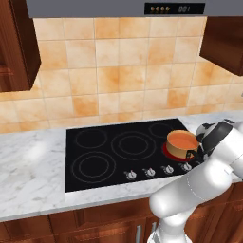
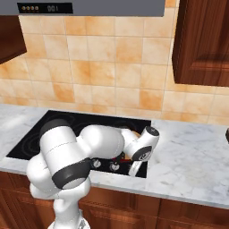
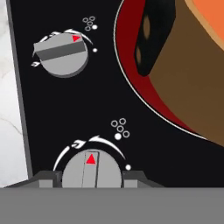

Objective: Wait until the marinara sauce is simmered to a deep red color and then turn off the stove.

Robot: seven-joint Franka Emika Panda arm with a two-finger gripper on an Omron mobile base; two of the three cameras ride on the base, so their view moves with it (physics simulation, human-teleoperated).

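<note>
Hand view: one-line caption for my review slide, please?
Gripper shut on a stove knob, beside the pot on its glowing red burner.

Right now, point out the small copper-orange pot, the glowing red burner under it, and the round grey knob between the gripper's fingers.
small copper-orange pot (image 1: 179, 148): left base view, side wall.
glowing red burner (image 3: 131, 83): hand view, bare red ring.
round grey knob (image 3: 91, 171): hand view, top face.

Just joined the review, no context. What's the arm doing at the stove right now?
The arm is reaching down to the front right of the stove. Its gripper is shut on a knob, with the dark fingertips on either side of it. Just behind, a small copper pot of marinara sauce sits on a burner that glows red, so the heat looks on. The sauce looks orange-red. A second knob sits further along the row.
</note>
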